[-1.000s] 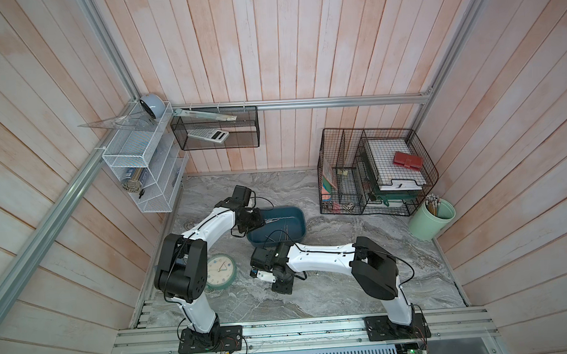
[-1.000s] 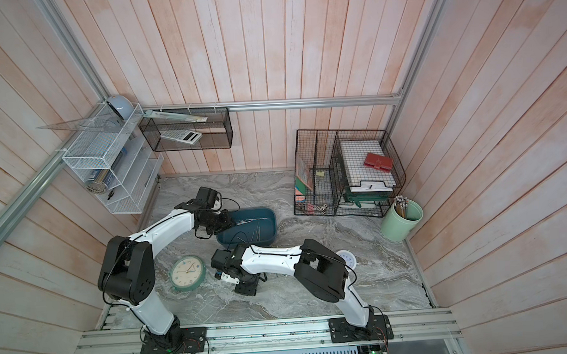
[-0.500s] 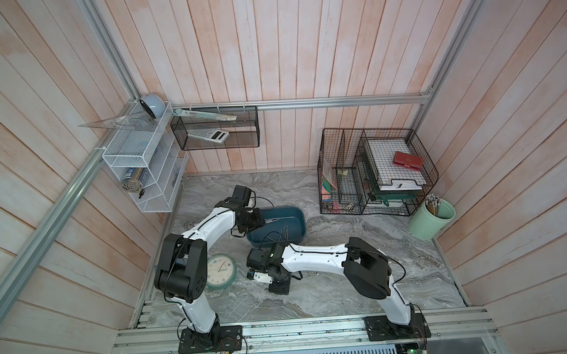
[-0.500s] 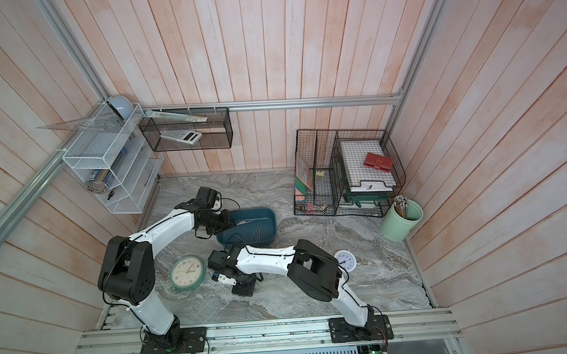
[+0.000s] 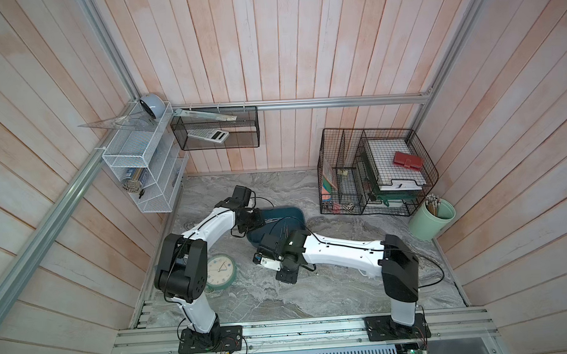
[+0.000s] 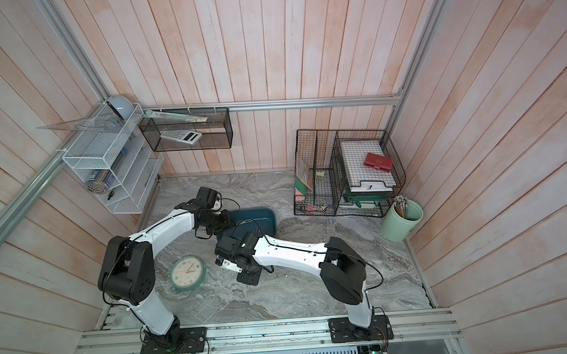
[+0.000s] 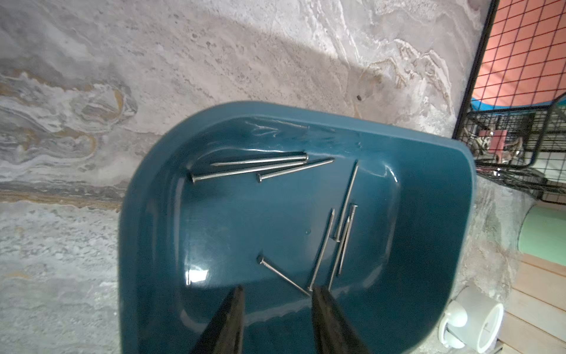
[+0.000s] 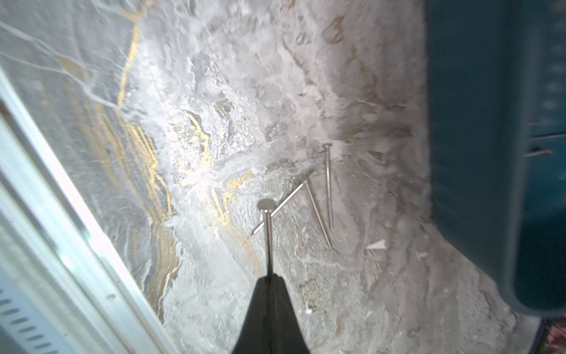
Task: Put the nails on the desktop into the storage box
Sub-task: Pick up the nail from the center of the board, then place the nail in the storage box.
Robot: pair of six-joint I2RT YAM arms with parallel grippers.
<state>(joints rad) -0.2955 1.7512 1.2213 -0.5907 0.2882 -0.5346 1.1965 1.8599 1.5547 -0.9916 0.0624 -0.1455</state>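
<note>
In the right wrist view my right gripper (image 8: 269,277) is shut on a nail (image 8: 268,239), which sticks straight out past the tips, head first. Three more nails (image 8: 318,214) lie loose on the marble desktop (image 8: 214,92) just beyond it. The teal storage box (image 8: 484,153) stands beside them. In the left wrist view my left gripper (image 7: 277,291) hangs open over the storage box (image 7: 147,245), with nothing between its fingers. Several nails (image 7: 248,171) lie inside the box. Both top views show the box (image 5: 290,215) (image 6: 264,214) between the two wrists.
A round green clock (image 5: 219,272) lies near the left arm's base. Black wire baskets (image 5: 374,174) and a mint-green cup (image 5: 431,215) stand at the back right. A white round object (image 7: 471,325) sits beside the box. A metal rail (image 8: 61,214) borders the desktop near the right gripper.
My right gripper has shut on a nail, and its arm has shifted a little. The left arm has not moved.
</note>
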